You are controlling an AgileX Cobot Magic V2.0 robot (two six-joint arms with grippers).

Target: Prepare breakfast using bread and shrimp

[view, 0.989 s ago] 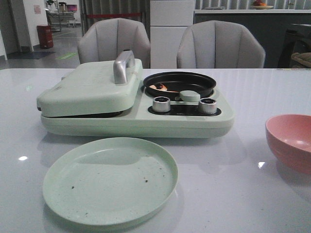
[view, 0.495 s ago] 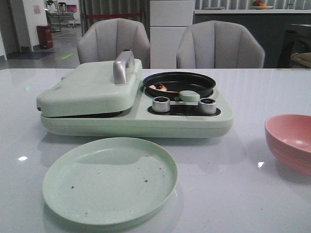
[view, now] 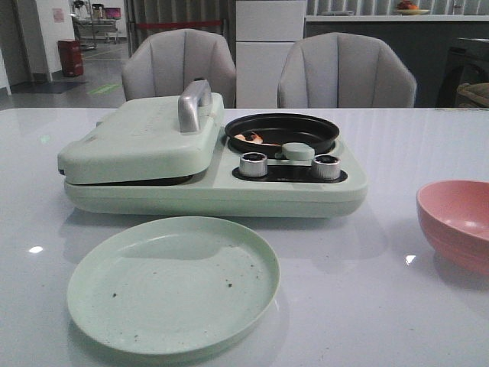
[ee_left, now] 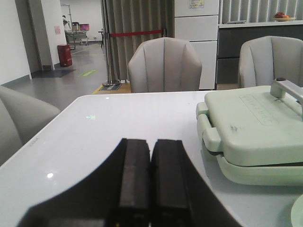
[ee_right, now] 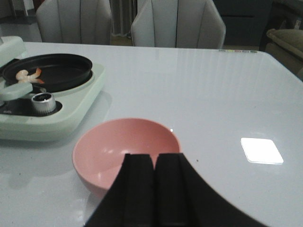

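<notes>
We record a pale green breakfast maker at the centre of the white table. Its hinged lid, with a metal handle, lies shut over the left half; we cannot see what is under it, and no bread shows in any view. On the right half sits a round black pan. In the pan, toward its left side, lies the shrimp, orange-pink with pale parts; we cannot count the pieces. Two silver knobs stand just in front of the pan.

Nearer the camera, a pale green plate lies flat, holding only a few dark specks. A pink bowl stands at the right edge of the front view; what we see of its inside holds nothing.

We find the left gripper with fingers pressed together, over bare table beside the lid. The right gripper likewise has its fingers pressed together, just at the pink bowl's near rim, holding nothing
</notes>
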